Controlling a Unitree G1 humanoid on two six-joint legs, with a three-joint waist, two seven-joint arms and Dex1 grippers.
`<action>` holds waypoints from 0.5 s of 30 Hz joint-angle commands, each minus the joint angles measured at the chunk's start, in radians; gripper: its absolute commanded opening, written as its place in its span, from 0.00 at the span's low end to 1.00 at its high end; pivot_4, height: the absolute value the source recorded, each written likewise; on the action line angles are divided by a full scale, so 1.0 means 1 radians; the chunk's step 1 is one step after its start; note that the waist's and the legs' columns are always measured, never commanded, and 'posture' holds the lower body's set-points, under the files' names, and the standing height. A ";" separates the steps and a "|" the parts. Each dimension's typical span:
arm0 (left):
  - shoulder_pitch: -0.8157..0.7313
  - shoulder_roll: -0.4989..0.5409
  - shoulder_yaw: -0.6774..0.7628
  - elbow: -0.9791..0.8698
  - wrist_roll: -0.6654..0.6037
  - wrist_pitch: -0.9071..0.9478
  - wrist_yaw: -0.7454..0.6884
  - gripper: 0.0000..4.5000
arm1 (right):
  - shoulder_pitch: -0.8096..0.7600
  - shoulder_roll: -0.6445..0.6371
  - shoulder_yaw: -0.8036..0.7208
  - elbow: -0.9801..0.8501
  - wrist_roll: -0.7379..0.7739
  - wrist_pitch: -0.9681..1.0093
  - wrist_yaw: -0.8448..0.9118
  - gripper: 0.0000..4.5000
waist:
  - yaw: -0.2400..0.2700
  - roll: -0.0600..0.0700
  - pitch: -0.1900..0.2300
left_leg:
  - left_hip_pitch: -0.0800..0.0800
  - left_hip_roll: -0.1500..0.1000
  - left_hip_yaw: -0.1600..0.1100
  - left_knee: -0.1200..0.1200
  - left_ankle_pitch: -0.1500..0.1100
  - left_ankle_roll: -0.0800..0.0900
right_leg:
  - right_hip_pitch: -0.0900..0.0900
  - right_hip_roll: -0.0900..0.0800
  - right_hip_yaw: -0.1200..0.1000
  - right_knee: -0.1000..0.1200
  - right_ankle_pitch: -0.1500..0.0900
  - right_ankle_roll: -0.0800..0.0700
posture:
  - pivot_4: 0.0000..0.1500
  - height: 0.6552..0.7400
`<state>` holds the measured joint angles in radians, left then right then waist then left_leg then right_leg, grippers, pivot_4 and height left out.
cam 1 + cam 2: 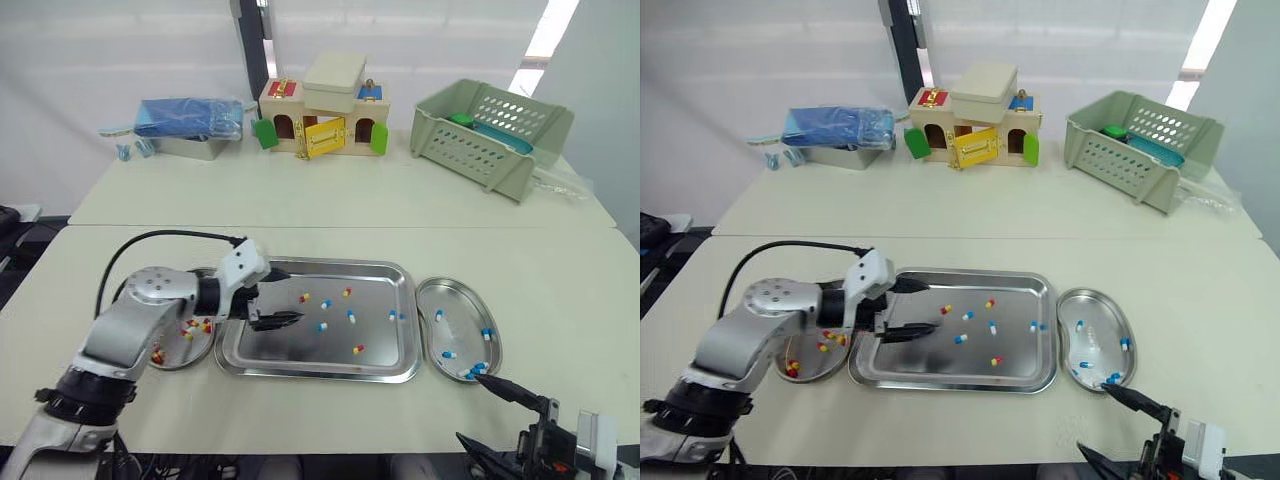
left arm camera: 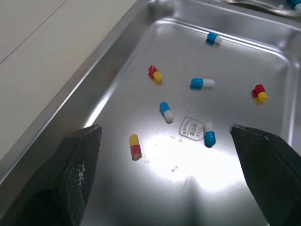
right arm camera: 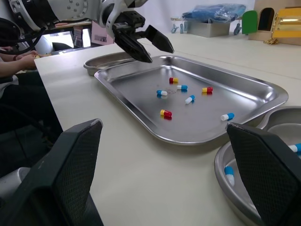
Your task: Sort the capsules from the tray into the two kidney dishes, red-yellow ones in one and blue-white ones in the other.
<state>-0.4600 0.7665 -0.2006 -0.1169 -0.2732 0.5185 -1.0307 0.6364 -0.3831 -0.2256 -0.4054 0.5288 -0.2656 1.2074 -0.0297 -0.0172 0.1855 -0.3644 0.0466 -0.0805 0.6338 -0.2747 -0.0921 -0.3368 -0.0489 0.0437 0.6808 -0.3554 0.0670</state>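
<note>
Setting: a robot test lab, laid out as a staged bench. Two pale worktops [image 1: 560, 300] are butted together in front of a white fabric backdrop [image 1: 120, 60]. The back row holds unrelated practice props: a wooden toy house [image 1: 320, 120] with latches and coloured doors, a green perforated basket [image 1: 490, 125], and a metal tin [image 1: 185, 148] under a blue packet. At the front, a steel tray [image 1: 408, 310] of loose capsules [image 1: 352, 316] sits between two kidney dishes [image 1: 455, 315]. A person [image 3: 19, 59] sits beside the worktop.
</note>
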 commanded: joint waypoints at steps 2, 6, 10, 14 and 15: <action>-0.033 -0.031 -0.038 0.070 0.089 -0.043 0.045 1.00 | 0.047 -0.004 0.031 -0.095 -0.009 0.012 -0.081 0.99 | -0.003 0.000 0.000 | 0.000 0.000 0.000 0.000 0.000 0.000 | 0.000 0.000 0.000 0.000 0.000 0.000 | 1.00 1.00; -0.043 -0.071 -0.054 0.126 0.128 -0.060 0.069 0.92 | 0.050 -0.018 0.052 -0.132 -0.016 0.030 -0.134 1.00 | 0.000 0.000 0.000 | 0.000 0.000 0.000 0.000 0.000 0.000 | 0.000 0.000 0.000 0.000 0.000 0.000 | 1.00 1.00; -0.039 -0.096 -0.061 0.154 0.157 -0.081 0.074 0.66 | 0.049 -0.032 0.065 -0.146 -0.016 0.041 -0.167 1.00 | 0.000 0.000 0.000 | 0.000 0.000 0.000 0.001 0.000 0.000 | 0.000 0.000 0.000 0.000 0.000 0.000 | 1.00 1.00; -0.036 -0.101 -0.065 0.156 0.169 -0.080 0.061 0.47 | 0.047 -0.045 0.073 -0.141 -0.014 0.038 -0.181 1.00 | 0.000 0.000 0.000 | 0.000 0.000 0.000 0.001 0.000 0.000 | 0.000 0.000 0.000 0.001 0.000 0.000 | 1.00 1.00; -0.034 -0.102 -0.067 0.157 0.173 -0.079 0.061 0.47 | 0.047 -0.046 0.076 -0.139 -0.014 0.035 -0.183 1.00 | 0.000 0.000 0.000 | 0.000 0.000 0.000 0.001 0.000 0.000 | 0.000 0.000 0.000 0.001 0.000 0.000 | 1.00 1.00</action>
<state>-0.4896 0.6624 -0.2595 0.0447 -0.1197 0.4452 -0.9713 0.6805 -0.4222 -0.1525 -0.5180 0.5025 -0.2223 1.0293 -0.0295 -0.0171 0.1853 -0.3645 0.0466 -0.0807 0.6349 -0.2746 -0.0921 -0.3367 -0.0490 0.0436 0.6814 -0.3554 0.0670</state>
